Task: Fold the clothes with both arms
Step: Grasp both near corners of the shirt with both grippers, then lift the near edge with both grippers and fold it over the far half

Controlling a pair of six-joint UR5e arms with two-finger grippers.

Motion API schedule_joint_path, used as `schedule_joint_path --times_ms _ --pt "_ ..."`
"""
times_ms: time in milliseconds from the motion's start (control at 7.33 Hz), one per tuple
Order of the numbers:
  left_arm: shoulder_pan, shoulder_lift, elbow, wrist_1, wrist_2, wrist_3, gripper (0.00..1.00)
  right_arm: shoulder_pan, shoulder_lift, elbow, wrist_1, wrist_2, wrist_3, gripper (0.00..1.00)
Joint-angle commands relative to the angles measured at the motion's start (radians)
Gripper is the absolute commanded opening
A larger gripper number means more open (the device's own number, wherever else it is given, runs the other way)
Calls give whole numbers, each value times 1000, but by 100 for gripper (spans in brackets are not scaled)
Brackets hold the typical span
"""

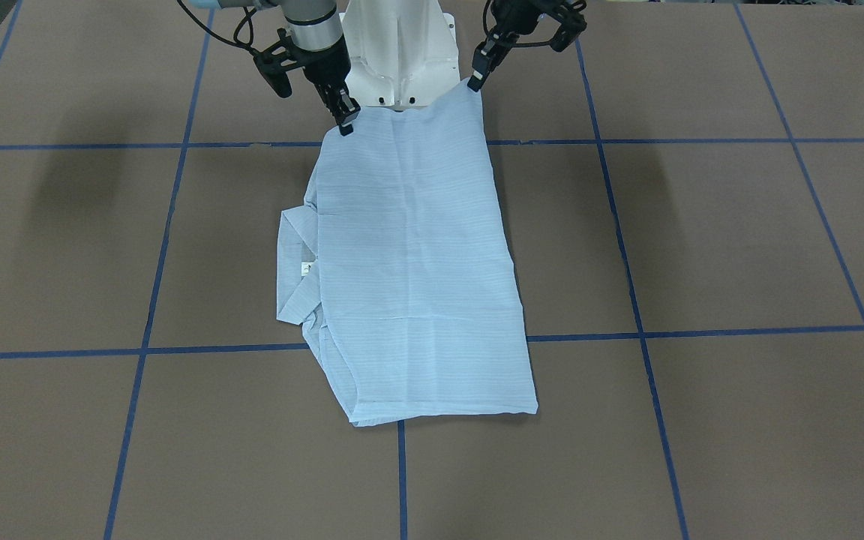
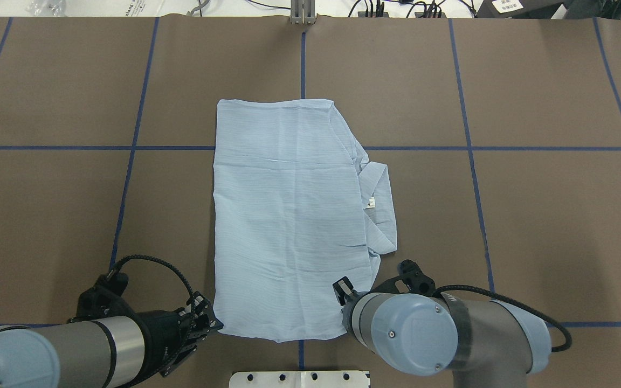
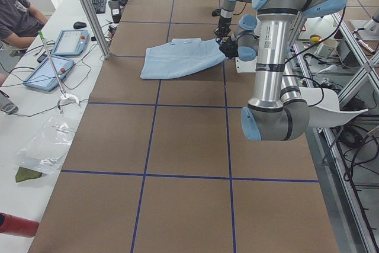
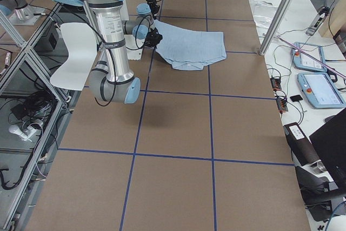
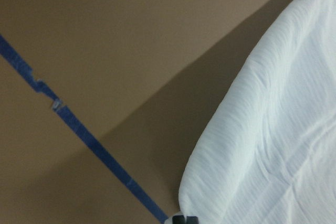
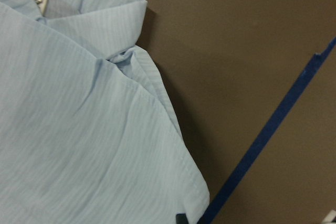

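The pale-blue striped shirt (image 1: 417,262) lies folded into a long rectangle in the middle of the table, and it also shows in the overhead view (image 2: 289,215). Its collar (image 2: 380,199), with a small white label, sticks out on my right side. My left gripper (image 1: 475,81) is shut on the shirt's near corner on my left (image 5: 210,198) and holds it slightly off the table. My right gripper (image 1: 345,124) is shut on the other near corner (image 6: 184,192). The near edge hangs between them above the table.
The white pedestal base (image 1: 402,60) stands just behind the shirt's near edge. Blue tape lines (image 2: 302,64) grid the brown table. A seated operator (image 3: 18,16), tablets (image 3: 50,72) and an aluminium post (image 3: 89,10) are at the far side.
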Motion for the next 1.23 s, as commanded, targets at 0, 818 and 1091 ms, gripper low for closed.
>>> schedule_joint_path --times_ms 0,818,1091 --pt "-19 -11 -75 37 -76 4 0 41 6 86 -37 -5 21 0" --pt "-499 -250 315 29 -296 401 0 442 248 -252 -23 229 -203 0" --pt "-592 -337 464 23 -304 489 0 514 358 -433 -12 298 -274 0"
